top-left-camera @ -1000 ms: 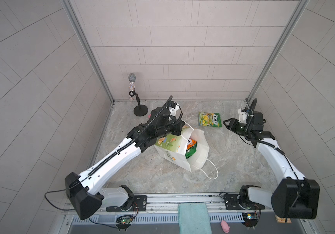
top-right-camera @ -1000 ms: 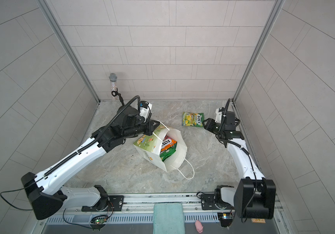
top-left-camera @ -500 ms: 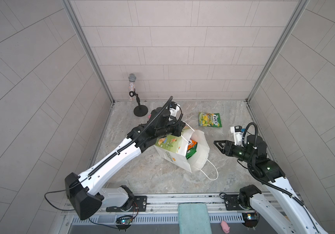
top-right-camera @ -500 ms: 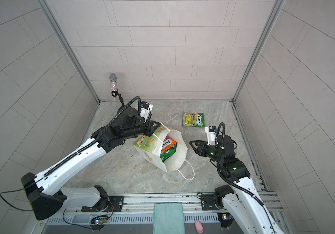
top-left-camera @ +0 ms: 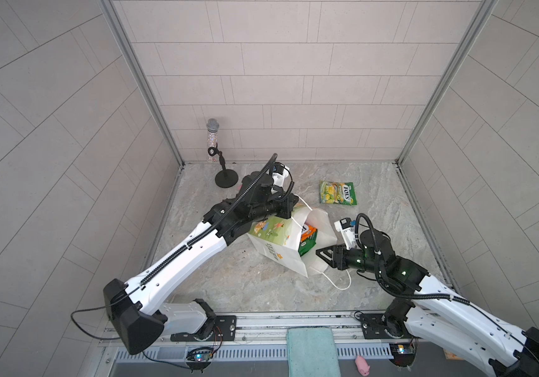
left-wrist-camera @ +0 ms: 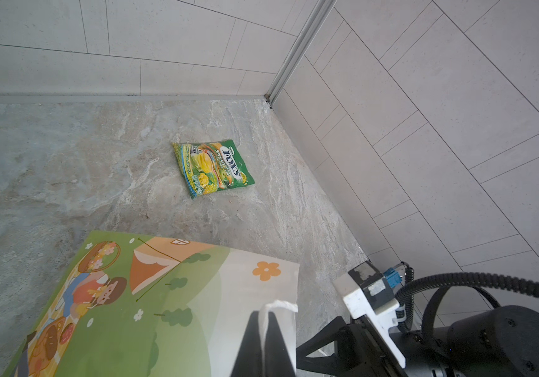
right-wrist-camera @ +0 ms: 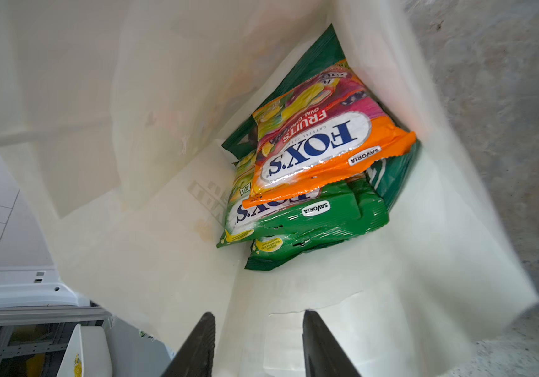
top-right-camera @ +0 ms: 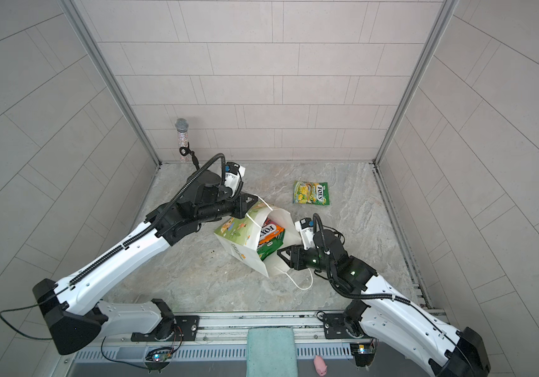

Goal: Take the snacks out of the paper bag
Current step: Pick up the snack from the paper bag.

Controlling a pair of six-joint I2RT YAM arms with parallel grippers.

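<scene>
Mid-frame, the left claw point(top-left-camera: 289, 210) is clamped on the cord handle of a tilted white paper carrier bag point(top-left-camera: 273, 253). Glossy orange and green snack packets point(top-left-camera: 308, 241) lie inside, just ahead of the right claw point(top-left-camera: 322, 256), jaws apart. A yellow-green packet point(top-left-camera: 338, 192) lies upper right.

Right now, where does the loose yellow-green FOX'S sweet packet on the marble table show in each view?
In a top view: yellow-green packet just right of centre, beyond the white paper bag.
In a top view: likewise.
Left wrist: mid-picture, past the bag.
Right wrist: not in it.
Shared landmark: the white paper bag.
</scene>
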